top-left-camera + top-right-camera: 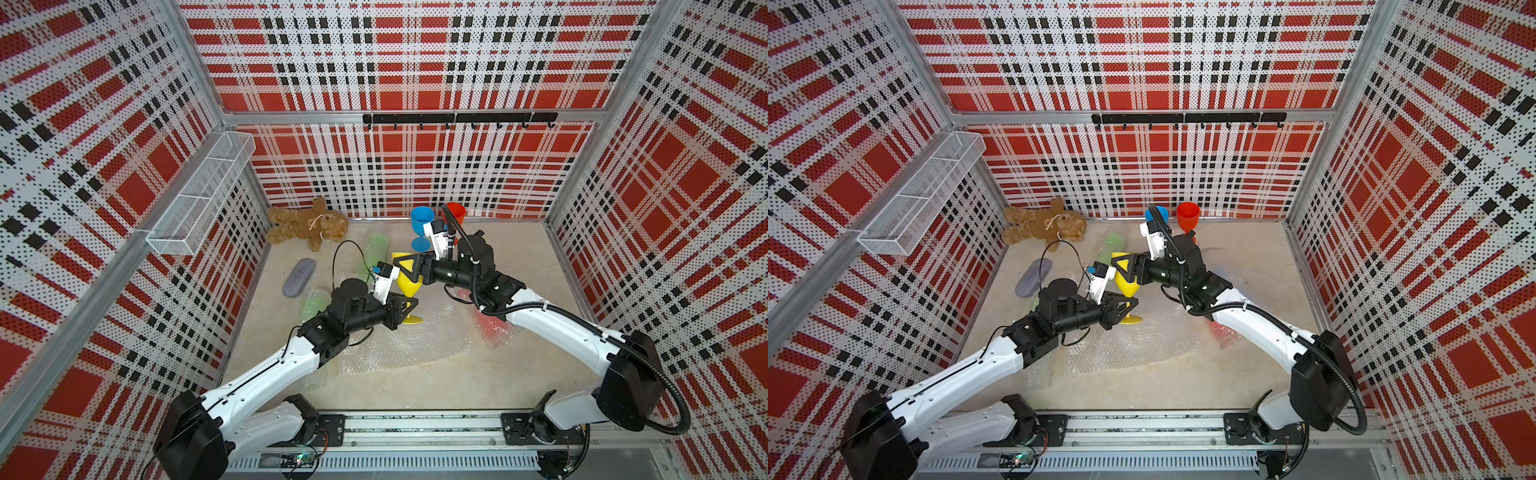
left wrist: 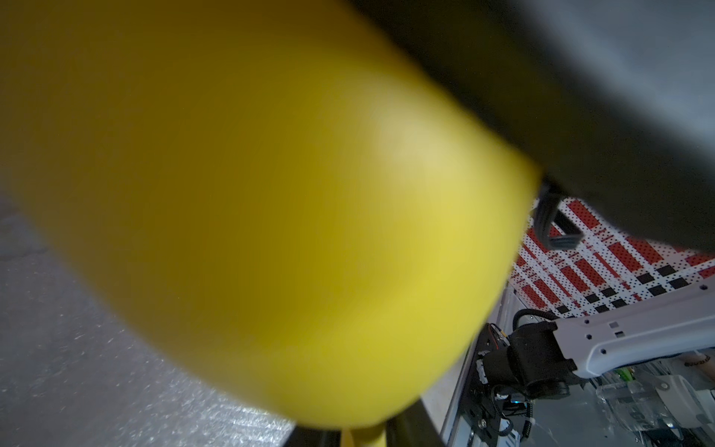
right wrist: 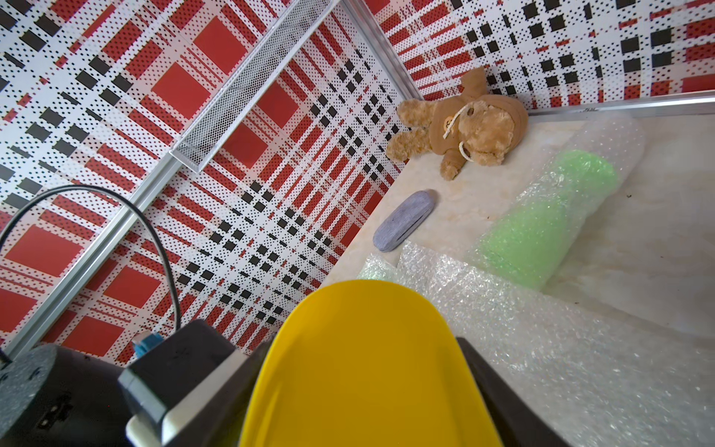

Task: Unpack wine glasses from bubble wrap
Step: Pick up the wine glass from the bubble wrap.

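Plaid walls, beige tabletop (image 1: 519, 374). Upright yellow goblet (image 1: 409, 284) mid-table, over loose bubble wrap (image 1: 415, 345). Its bowl clamped between wide-set jaws of right gripper (image 1: 402, 267); left gripper (image 1: 407, 308) pinched on its stem, jaws nearly together. Behind: blue goblet (image 1: 422, 220), red goblet (image 1: 457, 212) standing unwrapped by back wall.

The pale table (image 1: 540, 270) is holding a teddy bear (image 1: 307, 227) lying at 11 o'clock and a grey pouch (image 1: 298, 277) at 10. A blue glass (image 1: 422, 222) and a red glass (image 1: 457, 212) are standing at 12. A bubble wrap sheet (image 1: 419, 345) is lying flat at 6, a red wrapped glass (image 1: 494, 332) at 4.
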Available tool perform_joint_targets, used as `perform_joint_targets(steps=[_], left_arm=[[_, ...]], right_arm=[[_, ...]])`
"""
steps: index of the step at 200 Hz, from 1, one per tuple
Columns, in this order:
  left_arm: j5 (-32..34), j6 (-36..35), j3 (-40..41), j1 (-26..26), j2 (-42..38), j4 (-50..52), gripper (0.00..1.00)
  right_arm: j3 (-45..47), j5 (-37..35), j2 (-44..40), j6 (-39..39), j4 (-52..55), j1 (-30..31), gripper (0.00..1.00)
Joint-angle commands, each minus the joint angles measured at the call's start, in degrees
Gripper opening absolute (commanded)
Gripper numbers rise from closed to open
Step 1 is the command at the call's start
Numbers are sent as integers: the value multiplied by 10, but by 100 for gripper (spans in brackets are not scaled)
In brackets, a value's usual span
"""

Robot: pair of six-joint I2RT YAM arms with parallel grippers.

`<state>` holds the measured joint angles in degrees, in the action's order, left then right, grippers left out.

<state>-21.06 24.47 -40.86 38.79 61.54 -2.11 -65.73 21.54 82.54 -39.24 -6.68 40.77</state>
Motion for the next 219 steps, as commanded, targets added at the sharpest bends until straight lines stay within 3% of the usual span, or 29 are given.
perform_joint_targets(steps=[1,33,72,126,152,180,201,219], left_arm=[[5,-17,-17,2,-4,-11,17],[29,-48,-26,2,-14,8,13],[67,-96,-40,4,-16,48,13],[120,-147,-40,23,-29,70,13],[137,-158,-39,33,-27,74,13],[160,-167,-36,53,-26,77,13],[177,-172,-37,60,-26,83,20],[190,-171,-37,60,-29,84,36]], right_arm=[[4,1,-27,-6,-39,10,74],[-13,11,-21,6,-10,10,82],[-77,49,-3,54,114,2,90],[-154,139,30,121,274,-22,86],[-157,136,28,117,268,-26,77],[-155,132,29,96,248,-27,76],[-161,140,38,91,256,-27,74],[-153,140,34,87,252,-27,73]])
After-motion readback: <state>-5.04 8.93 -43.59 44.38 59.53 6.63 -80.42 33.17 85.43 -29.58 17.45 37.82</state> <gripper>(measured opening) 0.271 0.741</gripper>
